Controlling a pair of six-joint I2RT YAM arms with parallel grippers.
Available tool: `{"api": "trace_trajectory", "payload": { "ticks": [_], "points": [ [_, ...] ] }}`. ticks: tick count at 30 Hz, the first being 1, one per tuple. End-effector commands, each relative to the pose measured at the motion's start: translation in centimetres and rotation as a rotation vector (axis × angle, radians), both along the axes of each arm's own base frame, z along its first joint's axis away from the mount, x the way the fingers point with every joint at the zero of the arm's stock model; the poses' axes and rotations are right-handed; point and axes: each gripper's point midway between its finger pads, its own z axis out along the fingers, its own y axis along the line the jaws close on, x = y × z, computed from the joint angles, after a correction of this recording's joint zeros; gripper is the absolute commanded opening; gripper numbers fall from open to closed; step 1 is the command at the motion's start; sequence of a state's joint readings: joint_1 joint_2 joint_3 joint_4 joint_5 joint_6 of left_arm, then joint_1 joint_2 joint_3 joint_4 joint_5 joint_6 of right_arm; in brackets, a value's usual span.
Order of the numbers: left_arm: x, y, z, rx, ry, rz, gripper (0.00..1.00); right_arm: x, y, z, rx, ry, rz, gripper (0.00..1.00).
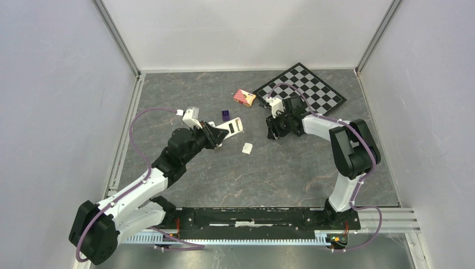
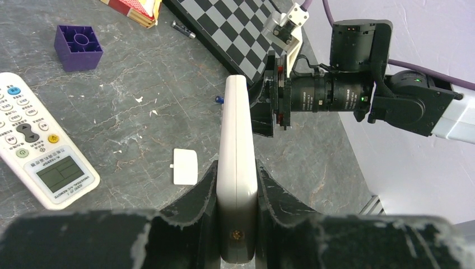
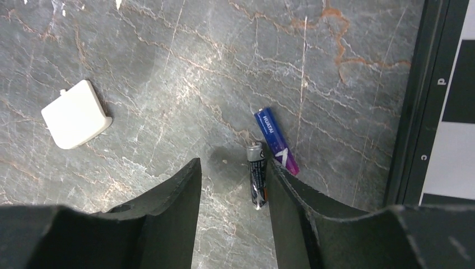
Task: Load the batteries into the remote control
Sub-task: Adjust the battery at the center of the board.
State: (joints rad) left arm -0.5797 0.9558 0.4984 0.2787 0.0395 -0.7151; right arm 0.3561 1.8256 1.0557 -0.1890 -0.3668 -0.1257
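My left gripper (image 2: pixel 236 168) is shut on the remote control (image 2: pixel 236 112), holding it on its long edge above the table; it also shows in the top view as a pale slab (image 1: pixel 231 127). My right gripper (image 3: pixel 233 165) hangs open just over the table by the chessboard corner. A dark battery (image 3: pixel 257 175) lies between its fingers, right against the inner face of the right one. A purple-blue battery (image 3: pixel 275 140) lies just outside that finger. Another battery (image 2: pixel 184 29) rests at the chessboard's edge.
A small white battery cover (image 3: pixel 75 114) lies loose between the arms (image 1: pixel 247 148). A second remote (image 2: pixel 39 151) lies buttons up on the left. A purple block (image 2: pixel 78 46), a red box (image 1: pixel 244 97) and the chessboard (image 1: pixel 302 87) sit farther back.
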Motion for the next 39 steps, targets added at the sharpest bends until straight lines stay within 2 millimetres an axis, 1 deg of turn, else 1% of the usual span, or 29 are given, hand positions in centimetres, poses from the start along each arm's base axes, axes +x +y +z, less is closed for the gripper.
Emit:
{"api": "trace_trajectory", "payload": {
  "ticks": [1,6,10,14,22,26,30,35,37,39],
  "points": [
    [0.4,-0.2,3.8,-0.04,-0.106,-0.016,0.02,0.5,0.9,0.1,0.024,0.004,0.04,0.52],
    [0.3,-0.1,4.0,-0.045,-0.11,-0.016,0.02,0.3,1.2,-0.3,0.023,0.02,0.085,0.51],
    [0.2,0.0,4.2,-0.046,-0.114,-0.015,0.02,-1.0,1.4,-0.3,0.039,0.055,0.132,0.49],
    [0.2,0.0,4.3,-0.055,-0.112,-0.018,0.02,-2.3,1.9,0.0,0.07,0.074,0.173,0.5],
    [-0.2,-0.4,4.1,-0.079,-0.097,-0.042,0.02,-3.9,1.8,-0.7,0.061,0.147,0.202,0.52],
    [-0.2,-0.4,4.0,-0.088,-0.091,-0.04,0.02,-4.1,1.0,-1.0,0.024,0.164,0.171,0.52],
    [-0.2,-0.5,3.9,-0.09,-0.087,-0.041,0.02,-4.9,0.4,-0.8,-0.003,0.174,0.149,0.52],
    [-0.2,-0.4,4.0,-0.089,-0.091,-0.037,0.02,-5.4,-0.9,-0.8,-0.095,0.187,0.103,0.53],
    [-0.2,-0.4,4.1,-0.09,-0.093,-0.035,0.02,-5.3,-1.0,-0.3,-0.097,0.177,0.084,0.53],
    [-0.2,-0.4,4.1,-0.092,-0.094,-0.034,0.02,-4.8,-0.4,0.8,-0.054,0.134,0.059,0.53]
  ]
}}
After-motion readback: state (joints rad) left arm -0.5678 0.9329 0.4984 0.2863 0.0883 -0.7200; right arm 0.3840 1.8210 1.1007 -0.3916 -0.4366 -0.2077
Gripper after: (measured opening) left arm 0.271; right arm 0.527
